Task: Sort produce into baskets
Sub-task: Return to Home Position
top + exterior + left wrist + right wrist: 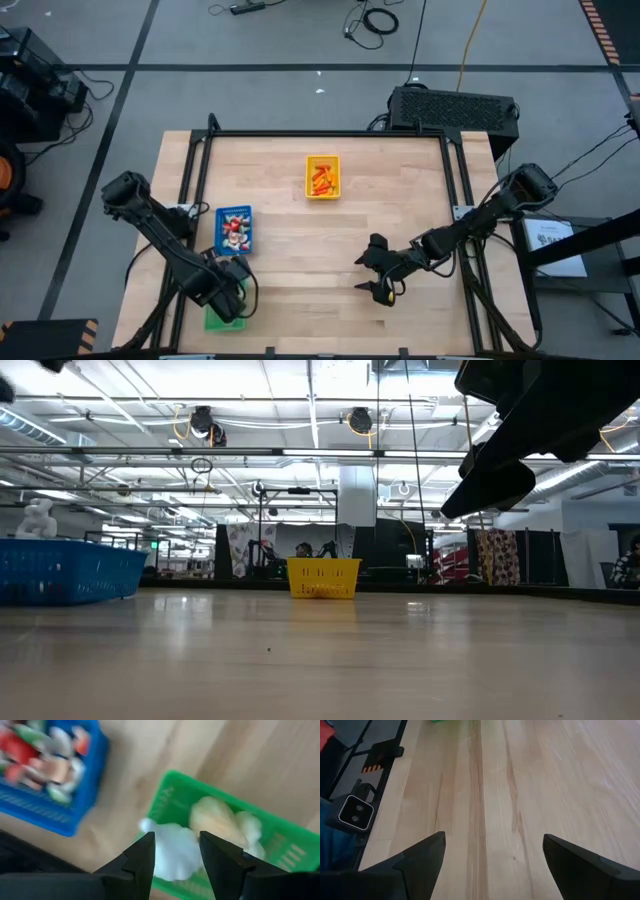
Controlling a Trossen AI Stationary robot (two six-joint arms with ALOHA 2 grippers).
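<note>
**Wooden table with three filled trays, both grippers unladen**

Overhead, the table (pixel 400 200) carries three trays. The yellow tray (pixel 309 178) stands far and near the centre and holds slim orange-red pieces (pixel 322 180). The blue tray (pixel 219 230) stands at the left and holds red-and-white pieces (pixel 235 232). The green tray (pixel 213 322) lies at the near left edge, just nearer than the blue one and largely covered by the left arm.

The left gripper (pixel 228 290) hangs over the green tray. Its wrist camera shows the fingers (pixel 142 857) parted, with pale garlic bulbs (pixel 215 817) lying in the tray below. One whitish bulb (pixel 172 852) shows in the gap between them. The picture is blurred, but this bulb seems to rest in the tray rather than in a grip.

The right gripper (pixel 372 270) hovers over bare wood, right of centre and toward the near edge, well apart from every tray. Its fingers (pixel 420 852) are spread wide and hold nothing.
</note>
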